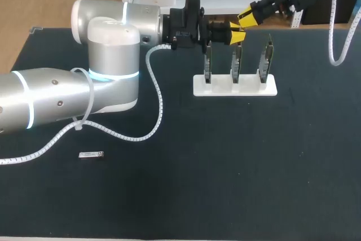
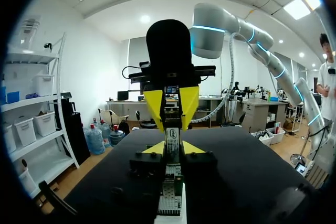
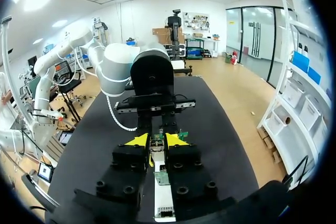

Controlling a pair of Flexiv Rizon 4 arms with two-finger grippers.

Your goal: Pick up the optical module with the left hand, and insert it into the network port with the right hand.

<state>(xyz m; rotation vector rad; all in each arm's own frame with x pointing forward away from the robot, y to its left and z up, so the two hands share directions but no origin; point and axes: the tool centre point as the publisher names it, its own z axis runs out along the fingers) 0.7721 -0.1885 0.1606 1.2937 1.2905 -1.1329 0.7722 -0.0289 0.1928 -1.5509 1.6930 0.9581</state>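
Tabletop [image 1: 225, 167] (black) bears optical module [image 1: 90, 154], white stand [image 1: 235, 87]; left gripper [image 2: 172, 149], right gripper [image 3: 156, 141]: closure unclear.

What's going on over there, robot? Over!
Left gripper and right gripper nose to nose above card stand, grip unclear. Optical module lying on table, untouched. White cable loops close beside it.

Optical module [image 1: 91, 154] lies on the surface [image 1: 225, 167], front left, well apart from the stand [image 1: 235, 86] at far middle. Three boards [image 1: 237, 60] stand upright in a row on the stand. Left claw [image 1: 236, 33] is at the middle board's top, right claw [image 1: 248, 16] just behind-right of it.
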